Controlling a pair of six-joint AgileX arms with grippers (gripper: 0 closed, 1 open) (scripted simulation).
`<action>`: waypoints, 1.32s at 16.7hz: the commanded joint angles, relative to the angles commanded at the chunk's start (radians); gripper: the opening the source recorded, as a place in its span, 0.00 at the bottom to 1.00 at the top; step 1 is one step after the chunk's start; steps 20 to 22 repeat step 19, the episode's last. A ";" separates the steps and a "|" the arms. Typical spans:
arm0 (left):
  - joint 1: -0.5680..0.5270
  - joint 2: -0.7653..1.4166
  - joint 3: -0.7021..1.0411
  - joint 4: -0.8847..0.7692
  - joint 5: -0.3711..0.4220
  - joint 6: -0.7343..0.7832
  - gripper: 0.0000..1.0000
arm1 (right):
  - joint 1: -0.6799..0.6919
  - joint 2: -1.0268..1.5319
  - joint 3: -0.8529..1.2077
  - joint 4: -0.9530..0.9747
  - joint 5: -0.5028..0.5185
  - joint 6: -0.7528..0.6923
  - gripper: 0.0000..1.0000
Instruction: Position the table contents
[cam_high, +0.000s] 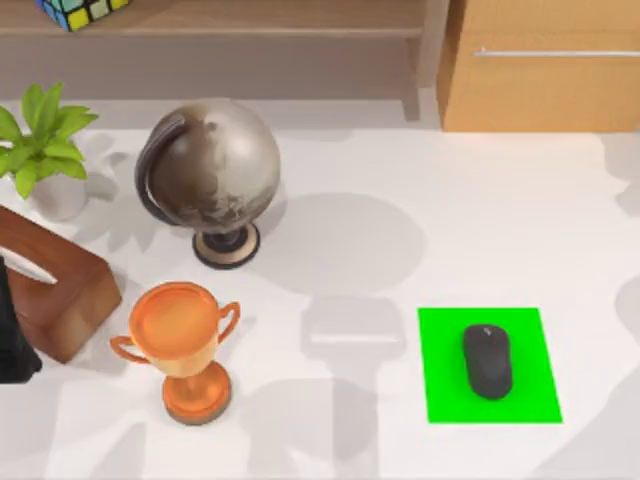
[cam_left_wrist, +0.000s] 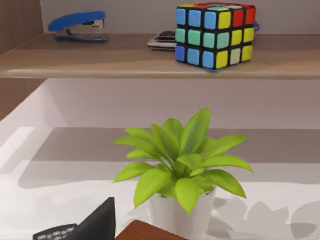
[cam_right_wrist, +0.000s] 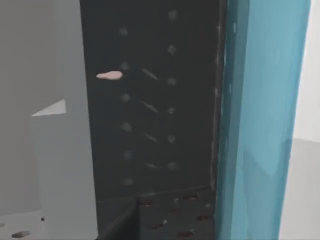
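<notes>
Top-down over table (cam_high: 360, 200); left wrist toward plant (cam_left_wrist: 182, 160), shared.

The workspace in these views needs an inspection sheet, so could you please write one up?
Surface: white table, shadowed.
Job's things: black mouse lying on the green mat, at the table's right.
Clutter: globe, orange trophy, potted plant, brown box, all at the left.
Grippers: a dark arm part at the left edge; a dark finger at the bottom of each wrist view.
Cables: nothing seen.
Surroundings: shelf with puzzle cube and blue stapler; wooden cabinet.
</notes>
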 joint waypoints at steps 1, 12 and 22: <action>0.000 0.000 0.000 0.000 0.000 0.000 1.00 | 0.000 0.000 0.000 0.000 0.000 0.000 1.00; 0.000 0.000 0.000 0.000 0.000 0.000 1.00 | -0.024 -0.056 -0.064 0.021 -0.023 -0.005 1.00; 0.000 0.000 0.000 0.000 0.000 0.000 1.00 | -0.067 -0.134 -0.195 0.052 -0.064 -0.020 1.00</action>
